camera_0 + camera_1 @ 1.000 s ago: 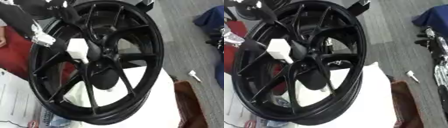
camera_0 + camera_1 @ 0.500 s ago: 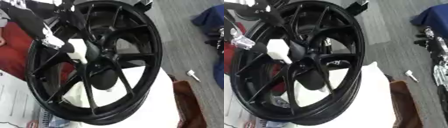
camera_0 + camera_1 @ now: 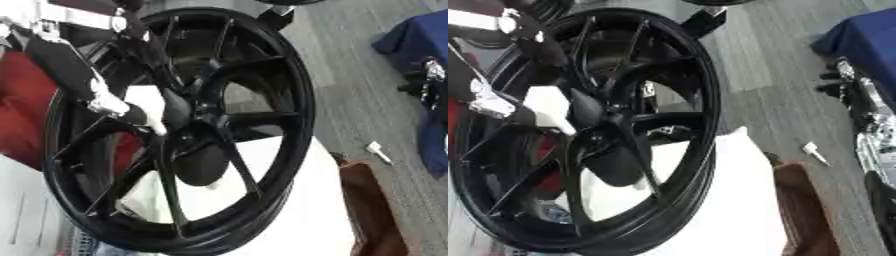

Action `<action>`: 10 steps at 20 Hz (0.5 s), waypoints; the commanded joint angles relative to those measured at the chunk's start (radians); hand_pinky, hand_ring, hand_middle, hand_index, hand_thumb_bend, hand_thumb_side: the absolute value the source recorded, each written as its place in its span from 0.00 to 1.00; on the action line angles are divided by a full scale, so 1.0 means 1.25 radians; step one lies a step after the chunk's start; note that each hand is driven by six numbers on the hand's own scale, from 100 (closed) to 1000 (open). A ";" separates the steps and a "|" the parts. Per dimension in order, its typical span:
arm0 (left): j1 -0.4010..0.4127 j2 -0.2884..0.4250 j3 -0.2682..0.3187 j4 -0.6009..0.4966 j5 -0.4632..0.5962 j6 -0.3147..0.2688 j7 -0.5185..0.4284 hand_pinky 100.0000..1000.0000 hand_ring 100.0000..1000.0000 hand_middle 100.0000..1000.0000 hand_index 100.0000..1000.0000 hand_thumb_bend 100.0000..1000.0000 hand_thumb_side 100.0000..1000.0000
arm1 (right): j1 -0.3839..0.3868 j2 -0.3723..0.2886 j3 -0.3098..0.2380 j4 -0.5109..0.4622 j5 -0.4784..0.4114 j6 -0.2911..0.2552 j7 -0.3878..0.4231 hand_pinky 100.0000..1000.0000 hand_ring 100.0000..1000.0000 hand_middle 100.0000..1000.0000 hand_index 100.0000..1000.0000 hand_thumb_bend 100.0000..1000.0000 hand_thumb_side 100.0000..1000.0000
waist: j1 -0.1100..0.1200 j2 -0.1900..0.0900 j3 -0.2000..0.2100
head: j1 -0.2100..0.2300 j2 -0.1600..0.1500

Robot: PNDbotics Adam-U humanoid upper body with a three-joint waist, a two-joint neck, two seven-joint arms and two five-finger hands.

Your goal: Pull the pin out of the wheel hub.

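Left eye view shows the black wheel (image 3: 188,135) lying face up, somewhat tilted, on a white surface (image 3: 289,210), its hub (image 3: 197,127) just left of the picture's middle. 1 arm comes in from the upper left, and the left hand (image 3: 144,112) sits against the hub, its dark fingers pointing in at the centre beside a white block (image 3: 549,110). I cannot tell whether those fingers are curled round anything, and the pin itself cannot be made out among the black spokes. The right hand appears at the right edge of both views. To do this step well, the fingers likely need to close fully on the pin before any pull, and the pull should probably run straight along the hub's axis, since a sideways tug could tip the wheel.
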 commanded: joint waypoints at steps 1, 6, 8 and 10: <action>-0.020 0.002 0.001 0.012 -0.032 0.005 -0.007 0.81 0.82 0.76 0.87 0.52 0.37 | -0.002 -0.011 -0.002 -0.012 -0.003 0.000 0.001 0.87 0.65 0.69 0.80 0.00 0.88 | -0.006 -0.015 -0.001 | 0.003 -0.008; -0.018 -0.012 -0.006 0.041 -0.058 0.003 -0.007 0.81 0.81 0.76 0.86 0.51 0.35 | 0.000 -0.011 -0.002 -0.012 -0.005 0.000 0.000 0.87 0.65 0.69 0.80 0.00 0.89 | -0.004 -0.013 -0.004 | 0.007 -0.013; -0.018 -0.022 -0.010 0.060 -0.073 0.003 -0.007 0.81 0.81 0.76 0.86 0.51 0.35 | 0.002 -0.010 -0.003 -0.011 -0.006 0.001 0.000 0.87 0.65 0.69 0.80 0.00 0.90 | -0.003 -0.011 -0.006 | 0.008 -0.016; -0.017 -0.027 -0.011 0.075 -0.085 0.001 -0.007 0.81 0.81 0.75 0.86 0.50 0.34 | 0.003 -0.010 -0.003 -0.011 -0.007 0.001 -0.001 0.87 0.65 0.69 0.80 0.00 0.90 | -0.003 -0.010 -0.006 | 0.009 -0.018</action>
